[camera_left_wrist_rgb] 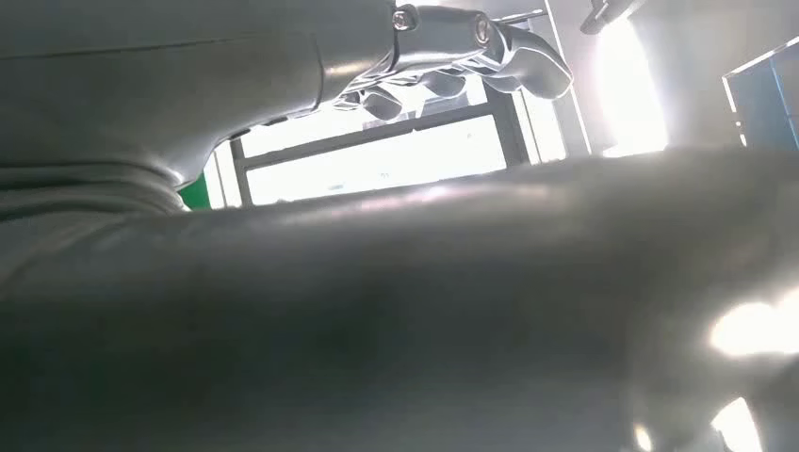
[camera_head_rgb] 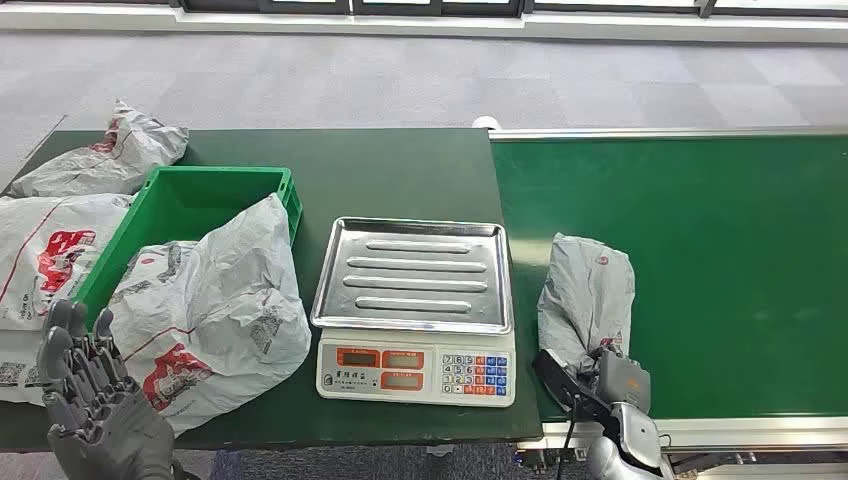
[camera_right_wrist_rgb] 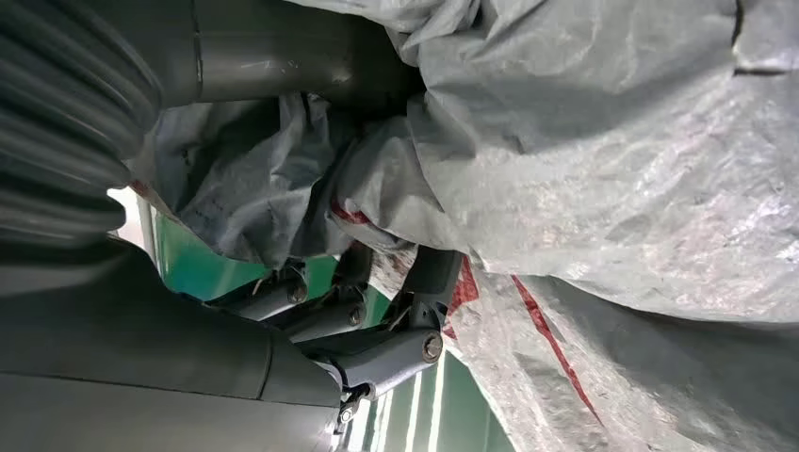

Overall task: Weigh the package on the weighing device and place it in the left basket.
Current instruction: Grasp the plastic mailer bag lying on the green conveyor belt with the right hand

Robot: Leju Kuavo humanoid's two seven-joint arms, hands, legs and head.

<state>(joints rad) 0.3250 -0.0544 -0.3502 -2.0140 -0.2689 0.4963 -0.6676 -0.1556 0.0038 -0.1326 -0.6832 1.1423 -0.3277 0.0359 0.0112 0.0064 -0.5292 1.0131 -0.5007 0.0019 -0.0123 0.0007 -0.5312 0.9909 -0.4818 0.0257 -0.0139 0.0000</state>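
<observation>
A grey plastic package [camera_head_rgb: 588, 295] lies on the green conveyor belt [camera_head_rgb: 720, 260], just right of the scale. My right hand [camera_head_rgb: 592, 385] is at its near end. In the right wrist view the crumpled package [camera_right_wrist_rgb: 603, 169] is pinched between the thumb [camera_right_wrist_rgb: 273, 52] and the dark fingers [camera_right_wrist_rgb: 396, 320]. The scale [camera_head_rgb: 415, 372] has a bare steel tray [camera_head_rgb: 412, 272]. The green basket [camera_head_rgb: 215, 178] stands to the scale's left. My left hand [camera_head_rgb: 95, 385] is raised at the table's front left corner with its fingers [camera_left_wrist_rgb: 471, 47] apart, holding nothing.
A large grey package with red print [camera_head_rgb: 215, 300] lies in the basket and spills over its front right side. Two more packages [camera_head_rgb: 105, 150] [camera_head_rgb: 45, 250] lie on the dark green table left of the basket. The belt's metal edge [camera_head_rgb: 700, 432] runs along the front.
</observation>
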